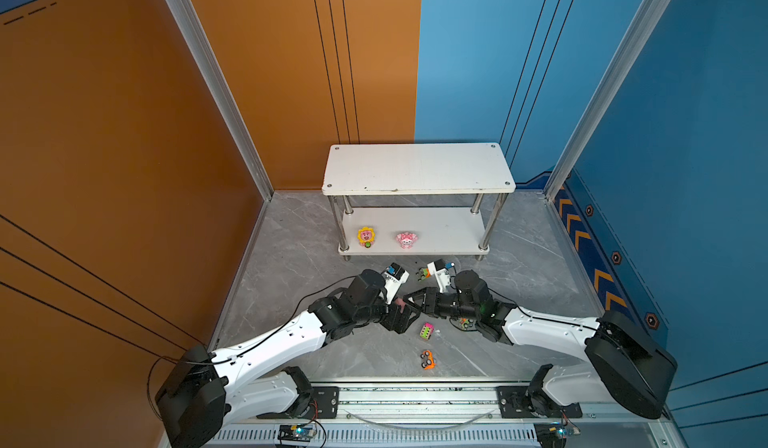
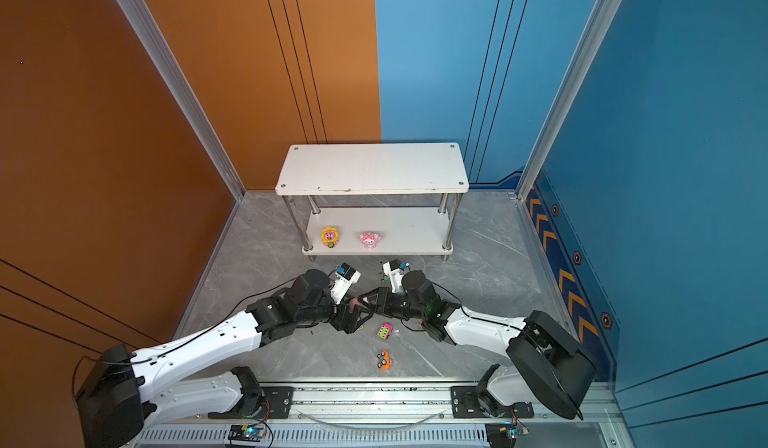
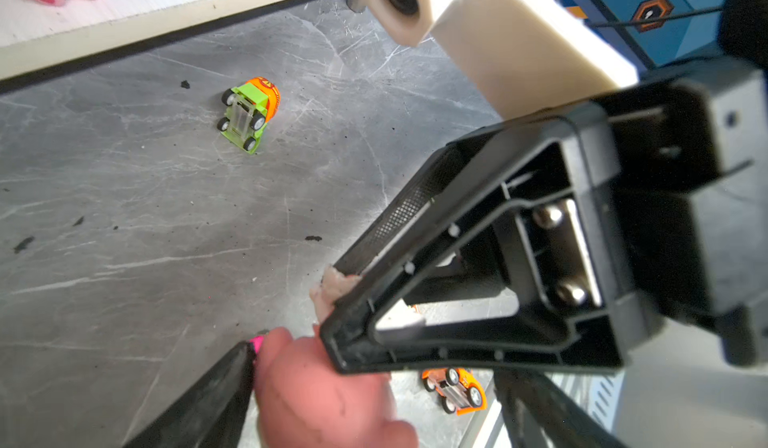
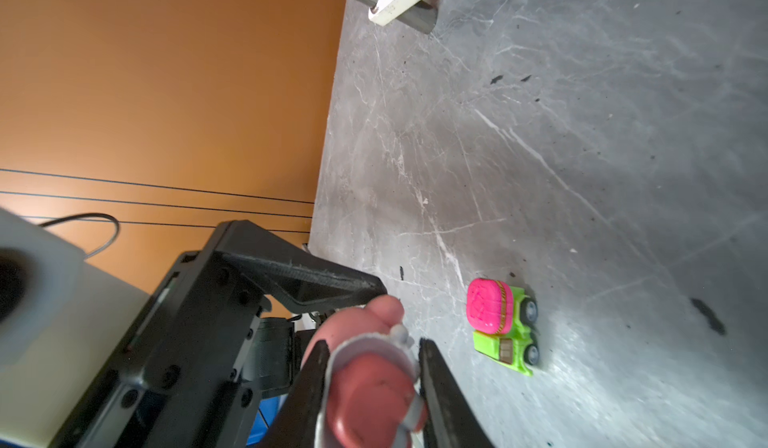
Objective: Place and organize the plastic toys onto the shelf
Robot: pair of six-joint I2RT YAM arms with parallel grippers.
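1. Counting figurines gives three. A yellow figurine and a pink figurine stand apart on the lower board of the shelf, towards its left end. A third figurine is up off the floor, between the claws.
2. Four cars show, all on the floor.
   - A green car lies near the shelf's front edge, its underside showing in the left wrist view.
   - A pink truck lies nearer the robot.
   - An orange car lies nearer still, wheels showing from above.
   - A fourth car is half hidden under the right arm, too covered to describe.
3. One shelf stands at the back, with two white boards on chrome posts.
4. Two claws meet tip to tip over the middle of the floor, in front of the shelf.
5. The right claw is narrow and clamped on the third figurine, with one finger on each side of it.
6. The left claw stands wide. The third figurine sits between its fingers and touches one finger, while the other finger stays apart from it.
7. The pink truck lies near the claws on the robot's side. The green car lies beyond them, towards the shelf.
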